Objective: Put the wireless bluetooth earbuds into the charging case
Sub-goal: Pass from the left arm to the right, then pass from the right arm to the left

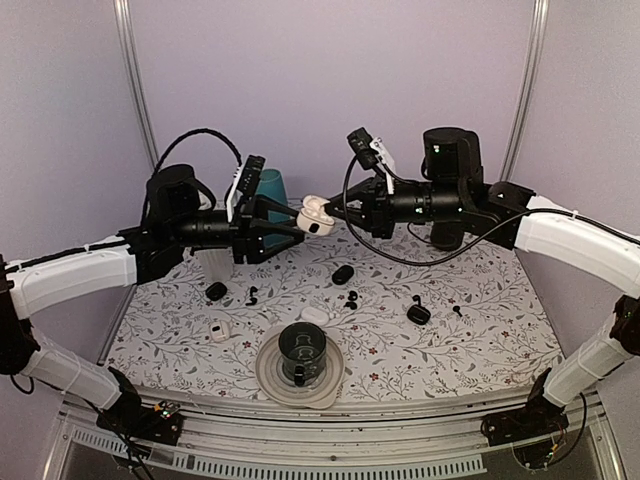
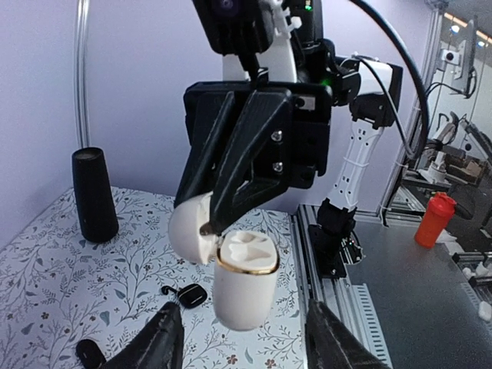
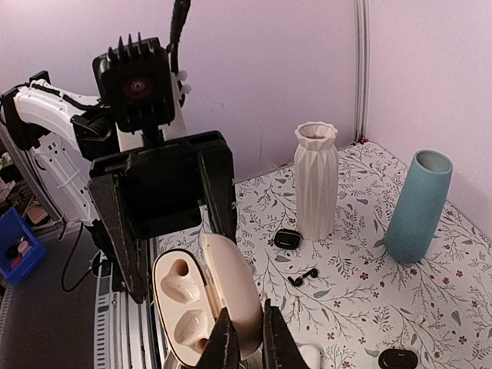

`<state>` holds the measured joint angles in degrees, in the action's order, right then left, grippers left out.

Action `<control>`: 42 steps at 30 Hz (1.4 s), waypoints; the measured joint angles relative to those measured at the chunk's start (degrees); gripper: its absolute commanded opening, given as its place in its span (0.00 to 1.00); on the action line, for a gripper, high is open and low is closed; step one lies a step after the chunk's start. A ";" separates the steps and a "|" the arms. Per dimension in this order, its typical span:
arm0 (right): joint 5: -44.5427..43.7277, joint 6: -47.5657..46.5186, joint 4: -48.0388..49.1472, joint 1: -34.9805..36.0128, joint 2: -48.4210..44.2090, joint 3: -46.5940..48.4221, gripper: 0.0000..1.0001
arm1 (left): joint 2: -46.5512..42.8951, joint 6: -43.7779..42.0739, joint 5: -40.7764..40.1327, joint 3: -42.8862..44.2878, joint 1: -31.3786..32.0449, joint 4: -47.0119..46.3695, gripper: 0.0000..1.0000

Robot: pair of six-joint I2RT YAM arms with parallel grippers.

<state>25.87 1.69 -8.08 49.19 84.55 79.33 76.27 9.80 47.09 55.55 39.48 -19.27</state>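
The wireless bluetooth earbuds are down on the table, tiny black pieces scattered over the floral cloth in the middle of the top view. Another earbud lies just in front of the white ribbed vase in the right wrist view.

Up in the air, at upper centre of the top view, hangs the white charging case, right between the two arms and well above the table. Its lid is swung open to the left of the gold-rimmed body in the left wrist view. And look inside: the two moulded wells show bare white.

The right end effector is clamped tight on the lid, fingertips pinched together on its edge. The left end effector stands spread, one finger on each side of the case body with a gap showing on both sides. It grips nothing.

Down on the table, a black cup sits on a round plate at bottom centre. Its inside is too dark to read. Small black pebble cases and two white cases lie around the earbuds. A teal vase stands at the right of the right wrist view, with its inside out of sight.
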 measured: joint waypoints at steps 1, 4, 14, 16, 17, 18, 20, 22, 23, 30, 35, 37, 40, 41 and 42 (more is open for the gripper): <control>-0.33 -0.81 -0.59 0.26 0.04 0.26 0.04 | -0.87 -0.94 -0.20 -0.39 0.00 -0.07 0.54; -1.46 -3.10 -2.01 1.14 0.31 0.68 0.05 | -2.10 -3.21 -0.90 -1.07 0.20 -0.17 0.52; -5.05 -6.08 -3.41 2.54 1.07 0.96 0.06 | -1.44 -5.53 -1.73 -1.20 0.92 0.11 0.41; -5.73 -6.34 -3.52 2.64 1.07 0.96 0.06 | -1.20 -5.53 -1.73 -1.20 0.96 0.07 0.42; -5.86 -6.47 -3.54 2.67 1.07 0.96 0.06 | -1.09 -5.53 -1.75 -1.20 0.98 0.09 0.42; -5.95 -6.60 -3.58 2.67 1.09 0.96 0.06 | -1.01 -5.51 -1.81 -1.20 1.01 0.07 0.41; -6.08 -6.73 -3.56 2.67 1.09 0.96 0.06 | -0.94 -5.51 -2.03 -1.20 1.03 0.07 0.41; -6.19 -6.86 -3.58 2.67 1.09 0.96 0.06 | -0.92 -5.49 -2.34 -1.20 1.03 0.02 0.41; -6.27 -6.88 -3.58 2.67 1.09 0.96 0.06 | -0.92 -5.49 -2.49 -1.20 1.03 0.02 0.41; -6.67 -6.88 -3.56 2.73 1.09 0.96 0.06 | -0.33 -5.22 -2.89 -1.20 1.03 0.04 0.40; -7.15 -6.88 -3.56 2.95 1.09 0.96 0.06 | 0.44 -4.85 -2.82 -1.20 1.03 0.00 0.39; -7.23 -6.88 -3.58 2.95 1.11 0.96 0.06 | 0.44 -4.66 -2.78 -1.20 1.03 -0.17 0.36; -7.23 -6.88 -3.58 2.95 1.18 0.96 0.07 | 0.44 -4.37 -2.56 -1.20 1.03 -0.31 0.34; -7.23 -6.88 -3.58 2.95 1.22 0.96 0.06 | 0.44 -4.35 -2.47 -1.20 1.03 -0.42 0.34; -7.23 -6.88 -3.56 2.95 1.29 0.98 0.06 | 0.44 -4.31 -2.36 -1.20 1.05 -0.50 0.34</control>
<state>18.63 -5.19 -11.64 52.14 85.84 80.31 76.71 5.50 44.73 54.35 40.53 -19.77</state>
